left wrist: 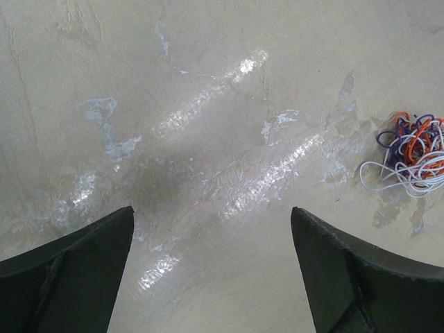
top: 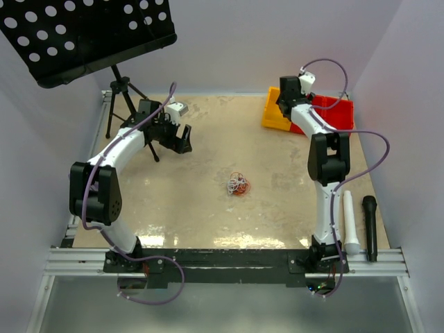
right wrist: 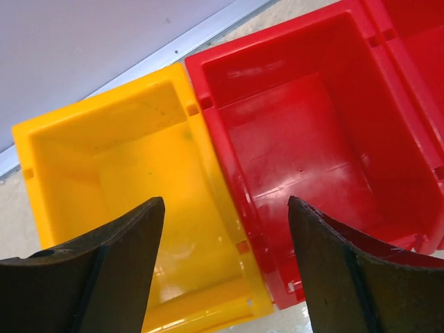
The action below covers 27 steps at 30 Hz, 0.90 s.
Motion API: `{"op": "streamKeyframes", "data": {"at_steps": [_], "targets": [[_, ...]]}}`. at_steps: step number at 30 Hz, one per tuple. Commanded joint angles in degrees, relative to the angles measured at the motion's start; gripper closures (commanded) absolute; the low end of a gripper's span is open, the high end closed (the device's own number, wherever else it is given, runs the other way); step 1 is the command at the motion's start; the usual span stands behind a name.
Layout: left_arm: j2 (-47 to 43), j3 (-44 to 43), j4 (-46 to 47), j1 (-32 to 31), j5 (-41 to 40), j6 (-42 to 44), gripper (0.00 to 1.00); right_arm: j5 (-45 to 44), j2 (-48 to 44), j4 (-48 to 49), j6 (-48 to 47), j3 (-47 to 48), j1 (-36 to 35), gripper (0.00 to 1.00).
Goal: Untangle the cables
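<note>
Top external view: at mid-table, well apart from both arms, the cables (top: pixel 238 184) lie in one small knot of white, red-orange and purple strands. Beyond it, the left gripper (left wrist: pixel 211 208) hangs above bare tabletop (left wrist: pixel 208 90), jaws spread wide and empty. Farther back, the right gripper (right wrist: pixel 225 208) hovers over a yellow bin (right wrist: pixel 104 159) and a red bin (right wrist: pixel 298 132), jaws apart, gripping nothing. The strands look featherlight, limp and quick to snag; a white loop (left wrist: pixel 378 177) straying from the knot's edge seems the likeliest place to pinch.
</note>
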<state>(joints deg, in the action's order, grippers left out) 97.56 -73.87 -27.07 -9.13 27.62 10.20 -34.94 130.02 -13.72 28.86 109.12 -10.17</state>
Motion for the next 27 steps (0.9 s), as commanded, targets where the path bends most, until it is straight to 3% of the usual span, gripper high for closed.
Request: {"op": "streamKeyframes", "data": {"at_steps": [1, 9, 13, 18, 27], "targets": [[-0.9, -0.4, 1.9, 0.2, 1.9, 0.3, 0.00, -3.4, -2.2, 1.2, -1.7, 0.2, 0.5, 0.25], [-1.1, 0.8, 2.5, 0.2, 1.4, -0.1, 0.00, -2.9, -1.6, 3.5, -3.7, -3.3, 0.9, 0.31], [-1.5, 1.3, 2.5, 0.2, 1.5, -0.1, 0.00, -2.0, -0.2, 2.6, -2.9, -3.6, 0.9, 0.41], [-1.8, 2.5, 2.9, 0.2, 0.4, 0.4, 0.00, -0.8, -2.9, 6.3, -1.4, -9.6, -0.1, 0.60], [-4.7, 3.6, 1.3, 0.1, -1.5, 2.5, 0.00, -2.7, -8.8, 8.0, 2.5, -19.5, -9.8, 0.64]]}}
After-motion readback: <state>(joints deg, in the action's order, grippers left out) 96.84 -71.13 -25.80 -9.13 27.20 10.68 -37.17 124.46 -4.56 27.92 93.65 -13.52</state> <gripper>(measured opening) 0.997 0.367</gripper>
